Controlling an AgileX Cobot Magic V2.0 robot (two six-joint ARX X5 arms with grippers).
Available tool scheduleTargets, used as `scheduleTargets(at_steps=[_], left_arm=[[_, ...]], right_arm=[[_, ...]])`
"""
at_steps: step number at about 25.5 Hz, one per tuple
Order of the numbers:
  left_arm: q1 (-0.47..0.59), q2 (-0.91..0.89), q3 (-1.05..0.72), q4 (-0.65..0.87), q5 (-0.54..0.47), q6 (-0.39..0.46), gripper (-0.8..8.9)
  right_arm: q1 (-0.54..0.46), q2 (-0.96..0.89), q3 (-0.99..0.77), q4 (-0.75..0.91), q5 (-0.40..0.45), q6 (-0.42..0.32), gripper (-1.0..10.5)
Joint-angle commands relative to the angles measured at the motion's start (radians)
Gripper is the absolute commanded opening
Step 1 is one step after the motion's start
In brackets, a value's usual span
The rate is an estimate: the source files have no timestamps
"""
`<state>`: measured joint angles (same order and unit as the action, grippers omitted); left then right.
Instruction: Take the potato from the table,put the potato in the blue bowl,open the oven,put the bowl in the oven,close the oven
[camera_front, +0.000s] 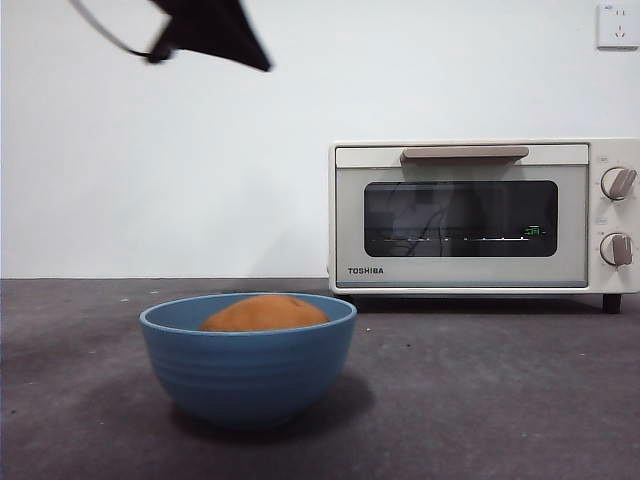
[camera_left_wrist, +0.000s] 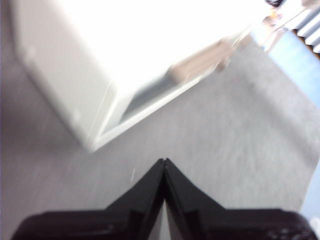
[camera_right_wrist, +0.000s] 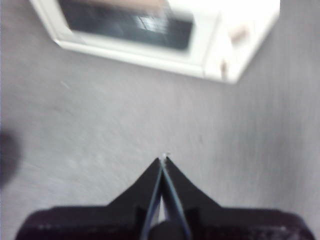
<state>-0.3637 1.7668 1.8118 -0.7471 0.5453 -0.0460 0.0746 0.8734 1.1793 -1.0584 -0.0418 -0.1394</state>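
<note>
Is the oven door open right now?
No, the oven has its dark glass door shut flat against its front, with the handle up at the top, in the front view.

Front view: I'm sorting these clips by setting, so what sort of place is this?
Probably a lab or test bench staged as a kitchen, not a real one: a toaster oven and a blue bowl holding a potato sit on a bare grey table against a blank white wall.
</note>
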Motion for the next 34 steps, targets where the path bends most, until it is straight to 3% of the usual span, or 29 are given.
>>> scheduleTargets(at_steps=[1, 5, 8, 11, 15, 18, 21, 26, 30, 34], left_arm=[[-0.048, 0.106, 0.155, 0.004, -0.002, -0.003, -0.05], [-0.112, 0.240, 0.353, 0.005, -0.067, -0.003, -0.05], [-0.158, 0.326, 0.456, 0.035, -0.107, -0.002, -0.06], [-0.196, 0.390, 0.507, 0.103, -0.117, 0.001, -0.06], [-0.240, 0.438, 0.509, 0.208, -0.184, 0.042, -0.06], [-0.271, 0.469, 0.509, 0.280, -0.257, 0.104, -0.06], [-0.293, 0.492, 0.509, 0.339, -0.262, 0.172, -0.06], [-0.320, 0.509, 0.509, 0.339, -0.346, 0.308, -0.06], [-0.330, 0.523, 0.509, 0.306, -0.364, 0.369, -0.06], [-0.327, 0.545, 0.509, 0.271, -0.372, 0.370, -0.06]], right_arm=[[-0.042, -0.058, -0.163, 0.058, -0.005, 0.053, -0.1], [-0.103, -0.126, -0.327, 0.127, -0.058, 0.151, -0.1], [-0.144, -0.154, -0.401, 0.163, -0.151, 0.208, -0.1], [-0.170, -0.177, -0.444, 0.192, -0.237, 0.235, -0.1], [-0.178, -0.197, -0.444, 0.188, -0.275, 0.268, -0.1], [-0.179, -0.197, -0.444, 0.174, -0.276, 0.268, -0.1], [-0.179, -0.197, -0.444, 0.179, -0.276, 0.267, -0.1], [-0.179, -0.196, -0.444, 0.186, -0.276, 0.263, -0.1], [-0.179, -0.196, -0.444, 0.188, -0.277, 0.263, -0.1], [-0.179, -0.196, -0.444, 0.192, -0.277, 0.259, -0.1]])
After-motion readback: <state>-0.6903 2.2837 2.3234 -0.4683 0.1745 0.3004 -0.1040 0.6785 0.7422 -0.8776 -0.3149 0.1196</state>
